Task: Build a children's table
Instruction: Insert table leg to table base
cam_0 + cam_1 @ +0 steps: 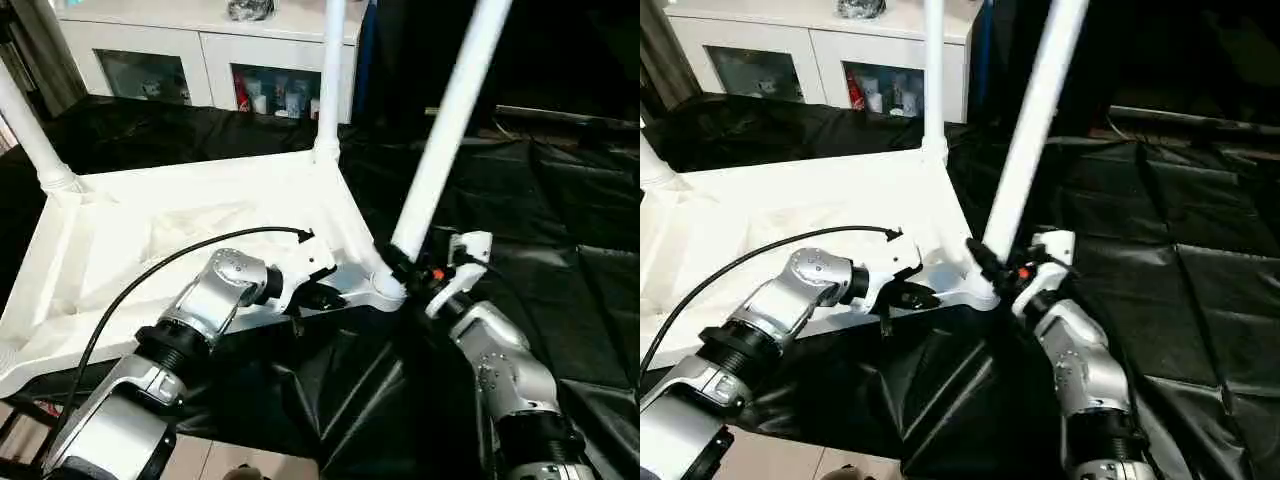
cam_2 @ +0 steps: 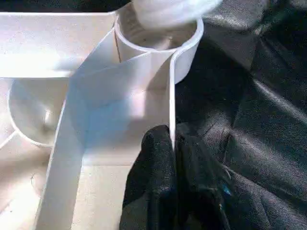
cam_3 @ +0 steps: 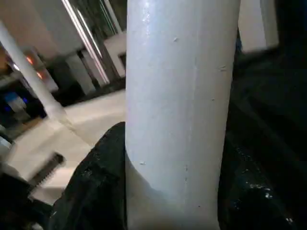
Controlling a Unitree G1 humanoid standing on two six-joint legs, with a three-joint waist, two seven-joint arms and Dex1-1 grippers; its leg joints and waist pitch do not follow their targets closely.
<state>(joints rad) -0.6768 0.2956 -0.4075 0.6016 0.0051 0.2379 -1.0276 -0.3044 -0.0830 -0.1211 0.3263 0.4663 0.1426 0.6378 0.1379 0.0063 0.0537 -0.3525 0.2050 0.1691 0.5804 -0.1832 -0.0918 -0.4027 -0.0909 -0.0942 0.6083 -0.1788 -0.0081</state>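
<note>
Left eye view | tabletop (image 1: pixel 150 240) inverted near worktop's (image 1: pixel 560 200) front edge | left gripper (image 2: pixel 170 158) pinched on its thin rim | right gripper (image 1: pixel 412 272) clasps leg (image 1: pixel 445 130) low, at near corner socket (image 1: pixel 388 290) | judged light, stiff, slick plastic; grip low.

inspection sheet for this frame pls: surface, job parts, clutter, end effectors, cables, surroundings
Surface: black cloth, wrinkled, over the work table.
Job's things: tabletop lies underside up; two legs stand in far sockets; a third leg is held tilted just above the near corner socket.
Clutter: nothing seen.
End effectors: left end effector shut on the tabletop's rim beside that socket; right end effector closed around the tilted leg's lower end.
Cables: black cable arcs over the left forearm, above the tabletop.
Surroundings: white cabinet with glass doors behind the table.
</note>
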